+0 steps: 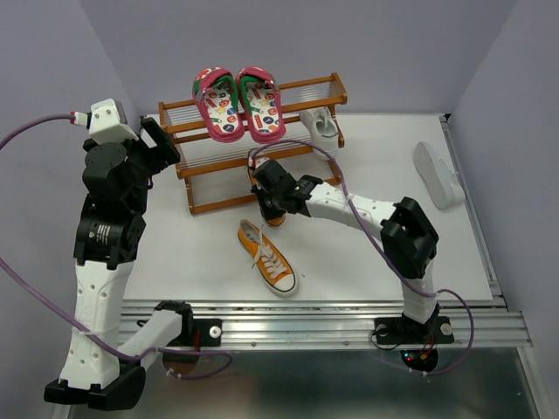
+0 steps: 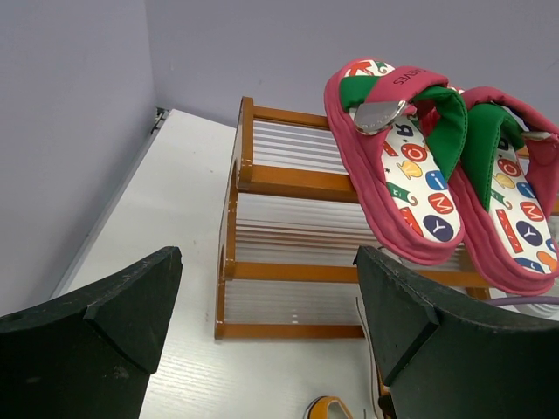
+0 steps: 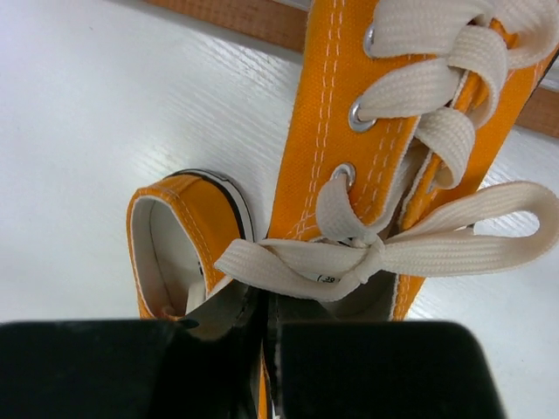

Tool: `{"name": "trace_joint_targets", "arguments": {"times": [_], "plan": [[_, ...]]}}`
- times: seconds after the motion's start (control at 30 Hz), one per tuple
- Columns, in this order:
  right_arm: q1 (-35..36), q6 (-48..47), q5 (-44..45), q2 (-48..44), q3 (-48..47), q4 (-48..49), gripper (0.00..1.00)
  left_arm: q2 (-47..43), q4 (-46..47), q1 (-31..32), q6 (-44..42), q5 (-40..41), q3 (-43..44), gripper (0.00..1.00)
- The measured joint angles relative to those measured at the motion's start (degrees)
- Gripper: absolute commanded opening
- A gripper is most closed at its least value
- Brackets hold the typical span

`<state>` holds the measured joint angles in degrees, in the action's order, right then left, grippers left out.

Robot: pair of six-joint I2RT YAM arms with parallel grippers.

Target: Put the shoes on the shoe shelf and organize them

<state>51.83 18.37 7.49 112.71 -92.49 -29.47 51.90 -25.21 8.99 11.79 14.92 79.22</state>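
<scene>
The white table (image 1: 201, 253) filled most of what I could see, with lilac walls closing it in on the left, right and far sides. The left arm (image 1: 109, 218) stood tall at the near left, and the right arm (image 1: 367, 214) reached from the near right toward the middle. The shoe shelf (image 1: 218, 168) (image 2: 288, 179) sat at the far side, a little left of centre, its long side facing the arms. The pink pair (image 1: 238, 103) (image 2: 437, 166) rested side by side on its top tier, near the middle, tilted with the heels hanging over the near rail. A white sneaker (image 1: 321, 122) sat at the right end of the shelf, on which tier I could not say. The other white sneaker (image 1: 437, 175) lay on the table at the far right, well apart from the shelf. One orange sneaker (image 1: 266, 257) lay flat on the table, near of the shelf. The left gripper (image 1: 162, 141) (image 2: 262, 262) hung beside the shelf's left end with its fingers spread wide and nothing between them. The right gripper (image 1: 272, 205) (image 3: 262, 323) was pinched tight on the second orange sneaker (image 1: 276, 218) (image 3: 349, 175) at the rim of its opening by the lace bow. That shoe reached over the shelf's bottom rail, toe first. Whether it touched the table I could not tell.
</scene>
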Motion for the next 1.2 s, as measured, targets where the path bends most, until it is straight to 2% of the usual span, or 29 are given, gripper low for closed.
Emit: {"name": "trace_joint_targets", "arguments": {"times": [0.1, 0.17, 0.53, 0.93, 1.0, 1.03, 1.13, 1.2], "plan": [[0.0, -0.5, 0.0, 0.7, 0.5, 2.6, 0.37, 0.0, 0.0, 0.0, 0.4, -0.4, 0.0, 0.92], [0.0, -0.7, 0.0, 0.7, 0.9, 3.8, 0.41, 0.0, -0.1, 0.0, 0.6, -0.5, 0.0, 0.92], [0.0, 1.7, -0.7, -1.5, 8.8, 8.0, 0.41, -0.3, -0.3, 0.0, 1.1, -1.2, 0.0, 0.92], [0.8, 6.2, 0.4, -11.1, 20.0, 15.6, 0.45, -0.3, -0.3, 0.0, 1.2, -1.6, -0.1, 0.92], [0.8, 6.3, 1.0, -13.0, 22.5, 18.1, 0.59, -0.3, -0.3, 0.0, 1.2, -1.6, -0.1, 0.92], [0.9, 6.4, 1.4, -14.1, 24.3, 20.3, 0.69, -0.3, -0.3, 0.0, 1.2, -1.6, -0.1, 0.92], [1.1, 6.2, 3.1, -17.1, 30.7, 25.5, 0.82, -0.3, -0.2, 0.0, 1.2, -1.7, -0.3, 0.92], [1.3, 5.6, 3.8, -18.4, 33.9, 28.5, 0.84, -0.3, 0.0, 0.0, 1.2, -1.9, -0.8, 0.92]]}}
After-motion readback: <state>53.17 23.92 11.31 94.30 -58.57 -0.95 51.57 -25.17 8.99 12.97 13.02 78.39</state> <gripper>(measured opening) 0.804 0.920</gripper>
